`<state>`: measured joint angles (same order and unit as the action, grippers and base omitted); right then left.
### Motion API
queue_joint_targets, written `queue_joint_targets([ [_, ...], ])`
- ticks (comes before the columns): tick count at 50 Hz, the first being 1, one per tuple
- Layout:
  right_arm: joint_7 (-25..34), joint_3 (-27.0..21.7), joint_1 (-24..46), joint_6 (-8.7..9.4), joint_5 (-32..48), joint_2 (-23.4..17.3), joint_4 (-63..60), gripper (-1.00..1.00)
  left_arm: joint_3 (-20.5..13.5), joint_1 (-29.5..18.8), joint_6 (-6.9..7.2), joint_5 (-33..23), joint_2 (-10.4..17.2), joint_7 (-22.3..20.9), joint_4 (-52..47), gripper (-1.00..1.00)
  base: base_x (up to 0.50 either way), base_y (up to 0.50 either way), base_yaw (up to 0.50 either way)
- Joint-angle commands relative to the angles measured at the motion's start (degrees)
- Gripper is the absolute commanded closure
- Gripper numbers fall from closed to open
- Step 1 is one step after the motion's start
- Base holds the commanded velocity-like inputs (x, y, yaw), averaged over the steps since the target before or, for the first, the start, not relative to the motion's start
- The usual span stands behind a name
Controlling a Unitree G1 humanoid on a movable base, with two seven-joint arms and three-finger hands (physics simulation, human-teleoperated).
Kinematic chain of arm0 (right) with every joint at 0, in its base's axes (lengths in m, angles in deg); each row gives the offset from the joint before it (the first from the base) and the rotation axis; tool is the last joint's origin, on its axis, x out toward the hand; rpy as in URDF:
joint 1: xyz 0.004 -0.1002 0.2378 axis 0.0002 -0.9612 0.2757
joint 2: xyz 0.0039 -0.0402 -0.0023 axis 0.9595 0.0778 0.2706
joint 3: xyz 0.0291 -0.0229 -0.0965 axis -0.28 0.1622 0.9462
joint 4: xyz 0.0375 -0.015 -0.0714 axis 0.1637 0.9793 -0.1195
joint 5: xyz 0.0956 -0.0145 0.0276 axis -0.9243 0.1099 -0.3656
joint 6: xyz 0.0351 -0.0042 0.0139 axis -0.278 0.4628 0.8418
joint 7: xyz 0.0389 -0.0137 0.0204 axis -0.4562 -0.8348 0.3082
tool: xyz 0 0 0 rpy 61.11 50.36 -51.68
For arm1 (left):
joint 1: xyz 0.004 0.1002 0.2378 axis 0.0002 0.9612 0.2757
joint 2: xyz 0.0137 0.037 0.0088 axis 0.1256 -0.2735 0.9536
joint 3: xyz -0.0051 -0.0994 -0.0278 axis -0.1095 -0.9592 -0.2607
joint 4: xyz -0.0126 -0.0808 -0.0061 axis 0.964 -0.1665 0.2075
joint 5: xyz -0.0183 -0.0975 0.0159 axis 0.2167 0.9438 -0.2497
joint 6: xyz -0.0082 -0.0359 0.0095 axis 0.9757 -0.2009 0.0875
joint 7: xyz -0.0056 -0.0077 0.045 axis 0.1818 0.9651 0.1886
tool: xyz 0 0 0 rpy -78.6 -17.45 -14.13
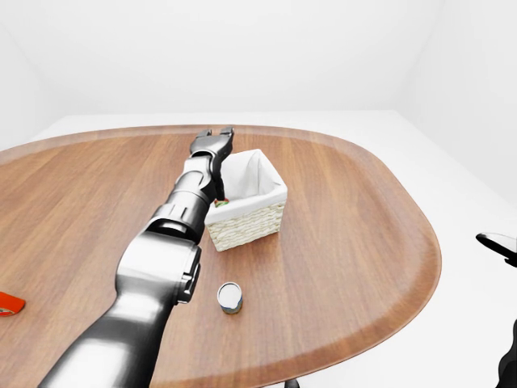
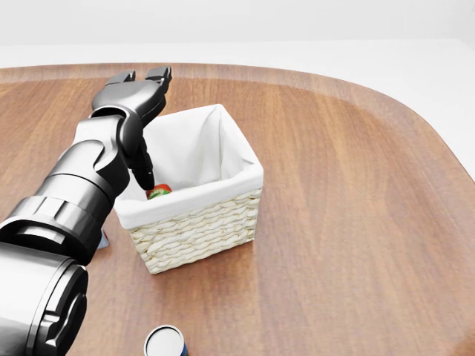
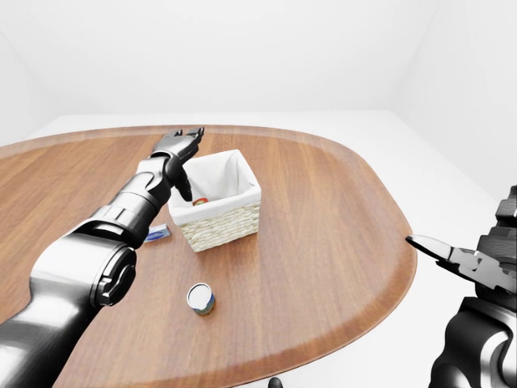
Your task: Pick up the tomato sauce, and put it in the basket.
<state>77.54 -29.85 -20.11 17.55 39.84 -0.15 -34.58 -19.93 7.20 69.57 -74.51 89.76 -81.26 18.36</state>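
The tomato sauce (image 2: 158,191) shows as a small red and green thing inside the white-lined wicker basket (image 2: 215,215), low against its left wall, mostly hidden by the rim. My left hand (image 2: 138,83) is open above the basket's upper left corner, fingers spread, holding nothing; one finger (image 2: 144,172) points down into the basket just above the sauce. My right hand (image 3: 460,259) is open at the right edge of the right-eye view, off the table.
A small can (image 1: 230,297) with a grey lid stands on the wooden table (image 1: 355,242) below the basket. A blue and white packet (image 3: 158,234) lies left of the basket. A red thing (image 1: 10,304) sits at the left edge.
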Motion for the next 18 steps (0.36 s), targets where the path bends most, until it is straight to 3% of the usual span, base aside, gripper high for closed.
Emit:
queue_joint_targets([
  [1,0.1,0.3,-0.03,0.0,0.38,0.23,-0.04,-1.0,0.08,0.04,0.0,-0.19,0.29,0.27,0.01,-1.0,0.0,0.0,0.0],
  [18,0.33,0.27,-0.03,0.0,0.41,0.28,0.3,-1.0,-0.13,-0.6,0.0,0.07,0.79,-0.57,-0.09,-1.0,0.0,0.0,0.0],
])
